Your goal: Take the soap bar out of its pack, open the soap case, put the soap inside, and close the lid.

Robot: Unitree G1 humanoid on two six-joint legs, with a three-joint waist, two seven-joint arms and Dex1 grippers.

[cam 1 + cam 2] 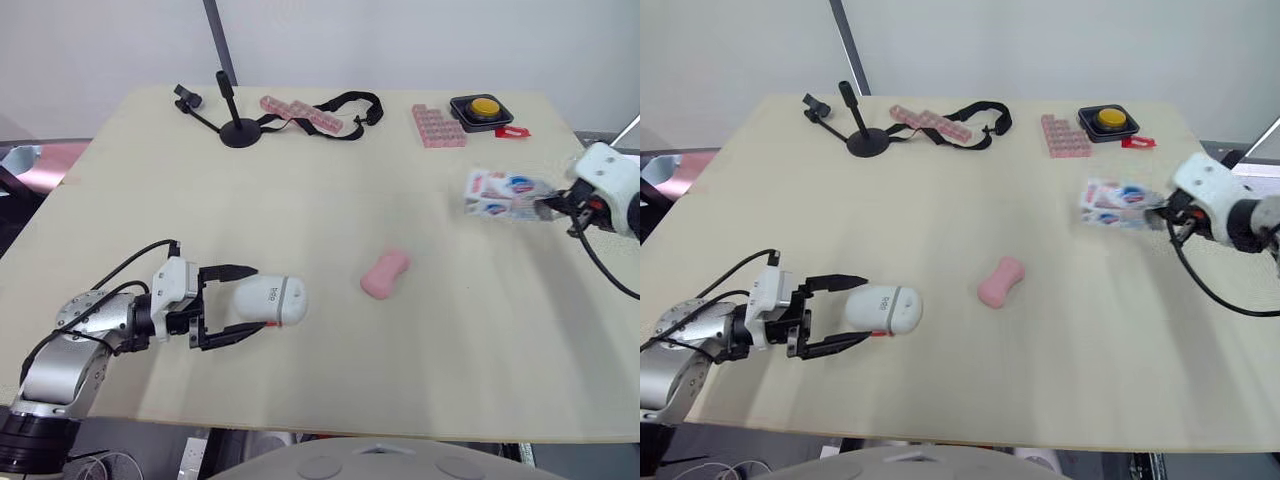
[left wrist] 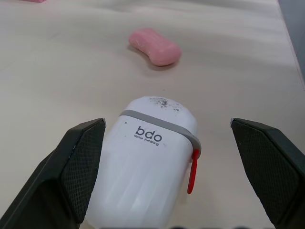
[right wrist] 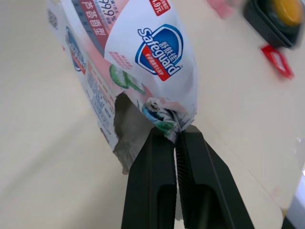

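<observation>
Soap: pink bar lying bare near the middle of the table, out of its pack.
Case: white soap case, lid closed, on its side near the front left, apart from the bar.
Left gripper: 2 fingers spread wide, 1 on each side of the case, not squeezing it.
Pack: torn open, at the table's right side.
Right gripper: 2 fingers clenched on the pack's crumpled edge.
Far edge: black stand, strap, yellow button.
</observation>
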